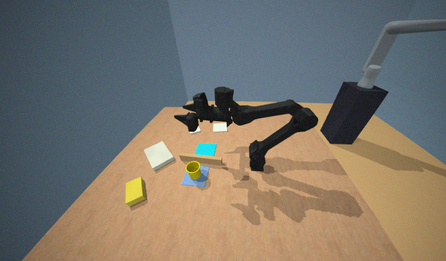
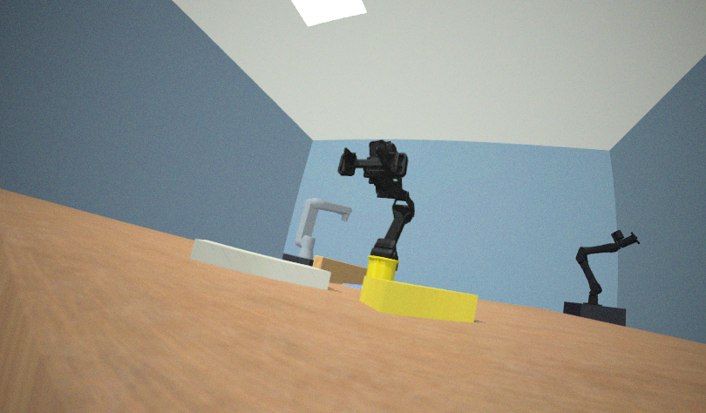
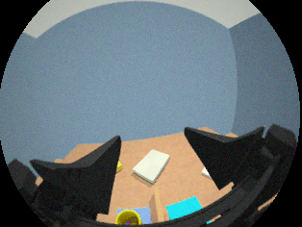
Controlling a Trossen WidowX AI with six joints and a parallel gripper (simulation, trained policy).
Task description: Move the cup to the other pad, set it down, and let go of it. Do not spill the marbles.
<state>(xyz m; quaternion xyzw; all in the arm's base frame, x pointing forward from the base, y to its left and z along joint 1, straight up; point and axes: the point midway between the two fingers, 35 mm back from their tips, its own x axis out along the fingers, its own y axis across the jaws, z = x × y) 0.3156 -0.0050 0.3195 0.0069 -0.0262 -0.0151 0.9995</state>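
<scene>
The yellow cup (image 1: 194, 172) (image 2: 381, 267) (image 3: 126, 214) stands upright on the blue pad (image 1: 188, 183) (image 3: 144, 213). Small coloured marbles (image 3: 130, 221) show inside it in the wrist view. The cyan pad (image 1: 206, 149) (image 3: 185, 207) lies bare on the other side of a low wooden bar (image 1: 201, 158) (image 2: 340, 269) (image 3: 157, 206). My gripper (image 1: 179, 110) (image 2: 375, 163) (image 3: 154, 135) is open wide, with nothing between its fingers. It is high above the table, well away from the cup, and points outward. The cup's foot is hidden behind a yellow block in the exterior view.
A white slab (image 1: 158, 155) (image 2: 258, 264) (image 3: 151, 165) lies beyond the bar's far end. The yellow block (image 1: 135, 191) (image 2: 422, 303) (image 3: 119, 167) lies farther out past the cup. A small white tile (image 1: 219, 127) lies behind the cyan pad. A grey arm (image 1: 377, 53) (image 2: 308, 223) stands off the table.
</scene>
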